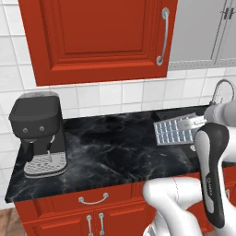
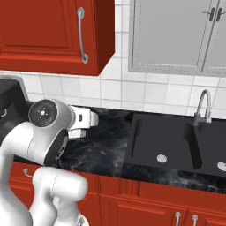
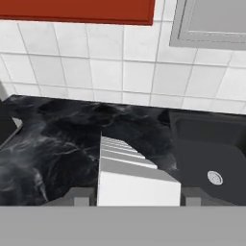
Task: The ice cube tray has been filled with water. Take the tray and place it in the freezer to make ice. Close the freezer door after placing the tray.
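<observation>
- Black espresso machine (image 1: 39, 133) sits at the left end of the dark marbled worktop (image 1: 106, 152); I leave it alone.
- Pale grey ice cube tray (image 1: 175, 130) with two rows of light-blue cells, glossy with water (image 1: 168, 131), is lifted above the worktop's right part, near the black sink (image 2: 176, 143).
- My end effector (image 1: 197, 123) is pinching the tray's right end; in the hand view the tray (image 3: 129, 178) sits between the fingertips (image 3: 81, 196).
- I judge pickup done; carrying to the freezer, placing and shutting the door remain.
</observation>
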